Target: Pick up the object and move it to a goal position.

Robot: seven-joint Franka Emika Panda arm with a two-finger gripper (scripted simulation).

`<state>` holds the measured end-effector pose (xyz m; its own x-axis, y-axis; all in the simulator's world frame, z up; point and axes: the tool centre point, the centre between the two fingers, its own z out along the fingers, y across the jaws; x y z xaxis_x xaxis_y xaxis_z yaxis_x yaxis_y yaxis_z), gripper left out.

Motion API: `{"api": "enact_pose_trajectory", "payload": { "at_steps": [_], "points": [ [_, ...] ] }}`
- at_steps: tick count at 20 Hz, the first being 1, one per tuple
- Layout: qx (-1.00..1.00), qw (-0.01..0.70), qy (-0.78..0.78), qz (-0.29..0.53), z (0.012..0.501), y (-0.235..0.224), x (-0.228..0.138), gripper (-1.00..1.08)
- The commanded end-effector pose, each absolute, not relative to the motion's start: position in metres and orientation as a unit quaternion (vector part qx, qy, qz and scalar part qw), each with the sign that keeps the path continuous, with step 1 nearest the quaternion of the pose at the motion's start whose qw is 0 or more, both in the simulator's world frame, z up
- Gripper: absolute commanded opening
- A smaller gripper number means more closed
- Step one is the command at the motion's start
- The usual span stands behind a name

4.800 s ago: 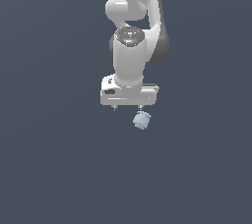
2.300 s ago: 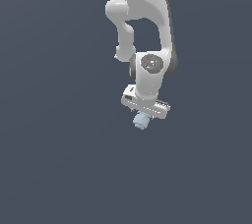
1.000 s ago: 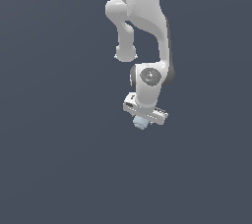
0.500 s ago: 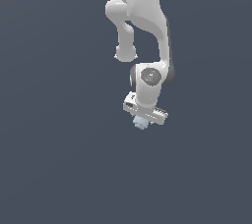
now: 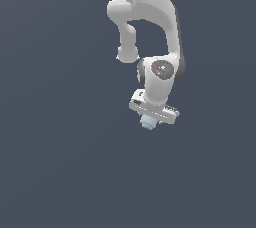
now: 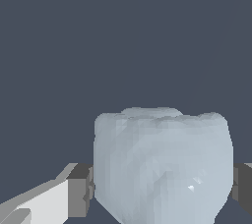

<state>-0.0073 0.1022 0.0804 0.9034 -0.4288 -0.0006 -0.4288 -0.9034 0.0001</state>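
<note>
Gripper: my gripper (image 5: pixel 148 122) hangs under the white bar, which sits tilted, lower toward the exterior view's right. From the wrist view (image 6: pixel 162 188) I read the jaws as closed in on the object, one grey pad against each side of it.
Pads: the grey fingertips (image 6: pixel 81 191) press on the object's flanks; the one on the other side is mostly cut off by the picture's edge, so I see only a sliver of it.
Object: the pale blue-grey lumpy object (image 5: pixel 147 122) pokes out just below the bar in the exterior view, narrower than the bar, partly hidden by it. In the wrist view the object (image 6: pixel 162 169) fills the space between the pads, with a rounded, uneven upper edge and a small bright glint on its face.
Arm: the white arm (image 5: pixel 150 22) comes down from the top of the exterior view, bends at a round joint (image 5: pixel 161 70) and ends in the bar.
Ground: a flat dark blue-grey surface (image 5: pixel 60 162) lies all round; I cannot tell whether the object touches it.
</note>
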Motion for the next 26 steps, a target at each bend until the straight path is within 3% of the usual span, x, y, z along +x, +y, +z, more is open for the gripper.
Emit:
{"api": "enact_pose_trajectory", "payload": {
  "at_steps": [1, 15, 26],
  "points": [
    [-0.976, 0.0, 0.22, 0.0, 0.099, 0.112, -0.004, -1.0],
    [-0.975, 0.0, 0.22, 0.0, 0.227, 0.18, 0.024, -1.0],
    [-0.975, 0.0, 0.22, 0.0, 0.276, 0.206, 0.038, -1.0]
  ]
}}
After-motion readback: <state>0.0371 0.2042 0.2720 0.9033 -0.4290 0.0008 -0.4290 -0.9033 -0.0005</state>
